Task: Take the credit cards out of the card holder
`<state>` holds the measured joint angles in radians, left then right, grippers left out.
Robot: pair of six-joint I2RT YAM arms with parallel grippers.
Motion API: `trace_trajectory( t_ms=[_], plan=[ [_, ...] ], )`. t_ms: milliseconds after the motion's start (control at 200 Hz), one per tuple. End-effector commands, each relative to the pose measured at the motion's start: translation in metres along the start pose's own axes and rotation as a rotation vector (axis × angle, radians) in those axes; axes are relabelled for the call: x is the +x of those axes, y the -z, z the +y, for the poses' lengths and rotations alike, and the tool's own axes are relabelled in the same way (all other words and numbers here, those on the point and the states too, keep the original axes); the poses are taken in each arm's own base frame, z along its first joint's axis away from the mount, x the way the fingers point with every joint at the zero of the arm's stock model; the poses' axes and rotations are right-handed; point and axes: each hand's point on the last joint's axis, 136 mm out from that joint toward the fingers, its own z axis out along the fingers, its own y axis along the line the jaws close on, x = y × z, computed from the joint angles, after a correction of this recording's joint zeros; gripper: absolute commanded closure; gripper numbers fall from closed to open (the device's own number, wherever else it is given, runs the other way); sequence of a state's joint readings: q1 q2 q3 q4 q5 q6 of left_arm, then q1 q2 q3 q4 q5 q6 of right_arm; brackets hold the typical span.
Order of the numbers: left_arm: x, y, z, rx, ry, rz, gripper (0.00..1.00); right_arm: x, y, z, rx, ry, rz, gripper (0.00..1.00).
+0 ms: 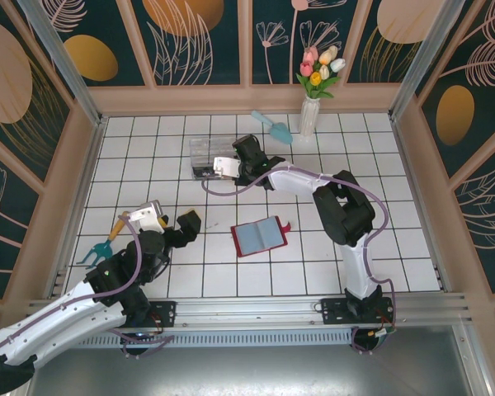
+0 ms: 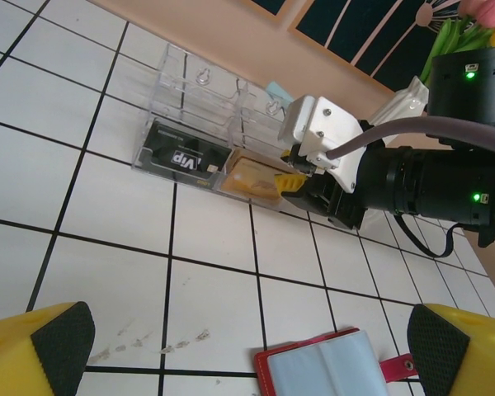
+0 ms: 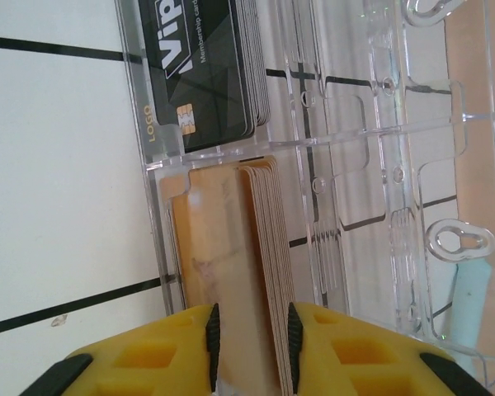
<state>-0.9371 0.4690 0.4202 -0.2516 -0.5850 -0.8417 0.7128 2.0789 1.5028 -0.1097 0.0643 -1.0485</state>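
Overhead, the card holder [image 1: 260,237] lies open on the desk [image 1: 412,247], well apart from the clear box [image 1: 205,153]. The right wrist view adds finer detail. The right end effector [image 3: 252,330] is narrowly parted around gold-tan credit cards [image 3: 231,247] standing in that box, beside dark cards [image 3: 202,66]. Whether it grips them I cannot tell. The left end effector [image 2: 249,340] gapes wide and holds nothing.

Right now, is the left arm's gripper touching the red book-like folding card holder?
Apart: the top view shows bare white tile between the left gripper and the card holder.
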Motion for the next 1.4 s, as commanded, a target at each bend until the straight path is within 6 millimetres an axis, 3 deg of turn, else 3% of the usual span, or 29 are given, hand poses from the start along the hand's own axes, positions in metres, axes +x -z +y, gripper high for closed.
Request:
trace_trajectory(
  t_ms=[0,280,405,606,666,681,706,731,776,851,876,1076,1256,1396],
  plan=[
    [0.003,-0.001,0.004,-0.008,0.002,0.001,0.01,-0.001,-0.001,-0.011,0.021,-0.024,0.003,0.7],
    [0.002,-0.001,0.004,-0.013,-0.008,-0.003,0.01,-0.002,0.001,-0.019,0.051,-0.067,-0.002,0.69],
    [-0.001,-0.002,0.006,-0.035,-0.021,-0.018,0.01,-0.006,0.018,-0.035,0.095,-0.159,-0.033,0.62],
    [-0.001,-0.012,0.008,-0.102,-0.064,-0.018,0.01,0.008,0.06,-0.065,0.163,-0.463,-0.102,0.55],
    [-0.002,-0.017,0.008,-0.134,-0.081,-0.019,0.01,0.013,0.078,-0.072,0.181,-0.555,-0.141,0.42],
    [-0.002,-0.018,0.008,-0.141,-0.087,-0.02,0.01,0.014,0.082,-0.072,0.182,-0.574,-0.154,0.33],
    [-0.003,-0.02,0.007,-0.149,-0.098,-0.023,0.01,0.017,0.092,-0.076,0.202,-0.612,-0.173,0.31],
    [-0.003,-0.022,0.006,-0.157,-0.11,-0.024,0.01,0.019,0.1,-0.077,0.204,-0.649,-0.202,0.17],
    [-0.004,-0.026,0.005,-0.174,-0.125,-0.026,0.01,0.026,0.114,-0.08,0.221,-0.723,-0.239,0.02],
    [-0.006,-0.035,0.001,-0.201,-0.148,-0.017,0.01,0.033,0.137,-0.078,0.242,-0.83,-0.293,0.01],
    [-0.006,-0.039,0.001,-0.211,-0.151,-0.009,0.01,0.049,0.146,-0.083,0.27,-0.875,-0.294,0.01],
    [-0.01,-0.079,-0.003,-0.294,-0.156,0.061,0.01,0.106,0.206,-0.074,0.466,-1.086,-0.344,0.01],
    [-0.06,-0.091,0.009,-0.417,-0.245,-0.138,0.01,0.186,0.239,-0.055,0.723,-1.279,-0.306,0.01],
    [-0.099,-0.086,0.047,-0.549,-0.309,-0.281,0.01,0.245,0.254,-0.039,0.909,-1.359,-0.255,0.01]
  ],
)
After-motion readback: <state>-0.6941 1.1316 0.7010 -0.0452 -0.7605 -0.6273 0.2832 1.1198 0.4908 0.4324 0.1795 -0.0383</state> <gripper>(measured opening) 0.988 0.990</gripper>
